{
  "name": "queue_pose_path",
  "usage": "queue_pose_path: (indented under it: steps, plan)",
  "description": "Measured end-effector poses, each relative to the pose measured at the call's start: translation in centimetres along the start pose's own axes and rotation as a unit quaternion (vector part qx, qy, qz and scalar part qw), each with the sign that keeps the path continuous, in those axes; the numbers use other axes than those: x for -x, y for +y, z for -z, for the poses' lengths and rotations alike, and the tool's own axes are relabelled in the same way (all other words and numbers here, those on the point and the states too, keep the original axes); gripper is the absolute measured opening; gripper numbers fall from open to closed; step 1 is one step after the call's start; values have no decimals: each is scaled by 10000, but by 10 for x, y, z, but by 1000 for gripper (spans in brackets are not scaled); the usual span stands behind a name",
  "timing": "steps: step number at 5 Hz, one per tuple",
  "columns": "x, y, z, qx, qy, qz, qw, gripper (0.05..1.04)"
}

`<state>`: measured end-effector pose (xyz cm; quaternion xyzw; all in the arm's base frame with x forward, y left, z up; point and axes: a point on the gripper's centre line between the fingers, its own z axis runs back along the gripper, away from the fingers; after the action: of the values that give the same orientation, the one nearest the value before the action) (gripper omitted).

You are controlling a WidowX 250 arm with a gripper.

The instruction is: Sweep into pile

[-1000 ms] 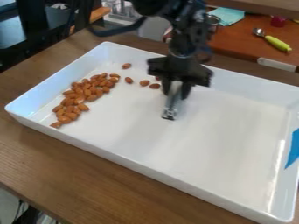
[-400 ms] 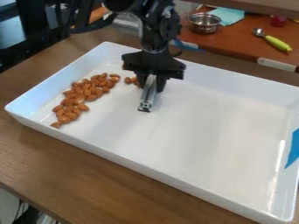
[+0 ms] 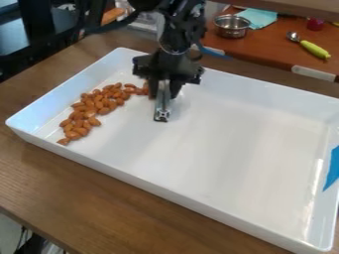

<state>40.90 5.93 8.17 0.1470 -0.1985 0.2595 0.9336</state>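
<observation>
Almonds [image 3: 90, 113], brown and oval, cluster toward one end of a white rectangular tray [image 3: 232, 149]; beside them, the black two-finger gripper [image 3: 163, 93] clamps a slim silver metal bar [image 3: 161, 107].

The right half of the tray [image 3: 165, 188] offers open passage; almonds [image 3: 99, 104] obstruct its left end, and raised walls [image 3: 278, 94] bound it.
</observation>
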Motion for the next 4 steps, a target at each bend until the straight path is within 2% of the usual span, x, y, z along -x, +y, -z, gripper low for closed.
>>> queue_pose_path:
  steps: [1, 2, 3, 4]
  plan:
    - [0, 6, 2, -465, 64, -299, 9984, 380]
    - [5, 15, 3, -759, 178, -540, 9955, 380]
    - [9, 20, 2, -911, 256, -578, 9938, 380]
    - [17, 27, 1, -1229, 320, -639, 9898, 380]
